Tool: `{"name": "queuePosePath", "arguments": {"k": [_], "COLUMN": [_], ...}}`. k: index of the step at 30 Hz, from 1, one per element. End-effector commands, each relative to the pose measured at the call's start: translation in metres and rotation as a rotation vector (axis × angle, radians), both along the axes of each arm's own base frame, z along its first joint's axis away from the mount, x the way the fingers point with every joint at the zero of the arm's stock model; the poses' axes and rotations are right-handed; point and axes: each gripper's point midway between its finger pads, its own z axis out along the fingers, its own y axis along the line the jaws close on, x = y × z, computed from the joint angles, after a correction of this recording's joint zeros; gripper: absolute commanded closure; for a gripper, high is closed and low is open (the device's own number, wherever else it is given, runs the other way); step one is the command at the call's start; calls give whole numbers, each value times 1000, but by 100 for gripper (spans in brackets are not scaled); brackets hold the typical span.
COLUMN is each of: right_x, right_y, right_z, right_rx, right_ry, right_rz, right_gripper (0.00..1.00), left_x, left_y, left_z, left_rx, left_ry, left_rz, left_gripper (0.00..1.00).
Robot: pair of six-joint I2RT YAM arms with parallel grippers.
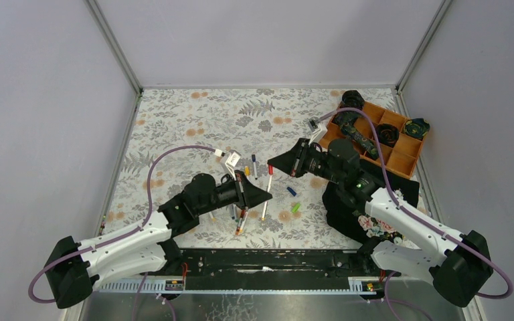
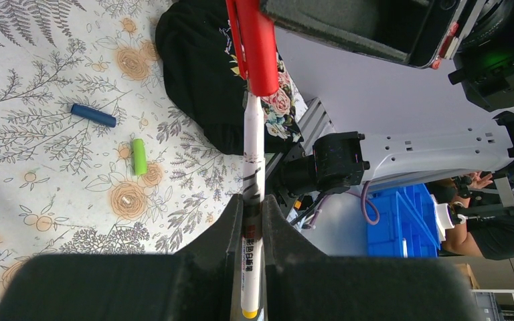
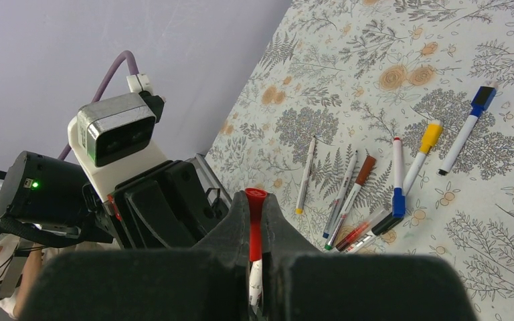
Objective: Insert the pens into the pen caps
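Note:
My left gripper (image 2: 253,208) is shut on a white pen (image 2: 253,150) with a yellow end, gripping its lower barrel. The pen's upper end sits in a red cap (image 2: 258,47). My right gripper (image 3: 255,204) is shut on that red cap (image 3: 255,224), and the white barrel shows below it between the jaws. In the top view the pen (image 1: 267,194) spans from the left gripper (image 1: 266,196) up to the right gripper (image 1: 273,163). Several more pens (image 3: 351,194) lie together on the floral mat. A loose blue cap (image 2: 94,115) and a green cap (image 2: 138,156) lie apart from them.
An orange compartment tray (image 1: 407,160) holding black parts stands at the back right. A black floral pouch (image 1: 345,207) lies under the right arm. The blue cap (image 1: 292,191) and green cap (image 1: 296,208) lie right of the grippers. Other pens (image 1: 241,221) lie below the left gripper.

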Motion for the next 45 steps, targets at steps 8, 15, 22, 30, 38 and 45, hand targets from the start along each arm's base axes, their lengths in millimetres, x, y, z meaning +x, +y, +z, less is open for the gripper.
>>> {"name": "queuePosePath", "arguments": {"k": [8,15,22,30,38,45], "right_x": [-4,-3,-2,-1,-4,-12], "right_y": [-3,-3,-4,-4,-3,-3], "right_z": [4,5,2,2,6,10], "right_rx": [8,9,5,10,27,62], "right_ry": [-34,-34,-30,-25,-25,-8], "right_rz": [9,3,-1,-13,2,26], "right_gripper": [100,100,100,100,100,100], "left_x": [1,-1,-2,-6,-3,10], "left_y": [-3,-1,0,-2,-1,0], "left_z": [43,39,36,35,34,45], "left_rx": [-114,-113,-110,-115,-115,-128], "left_ry": [-83,-72,-66,-69,-63,-79], "left_rz": [2,1,1,-25,-7,61], "left_gripper": [100,100,100,100,100,100]}}
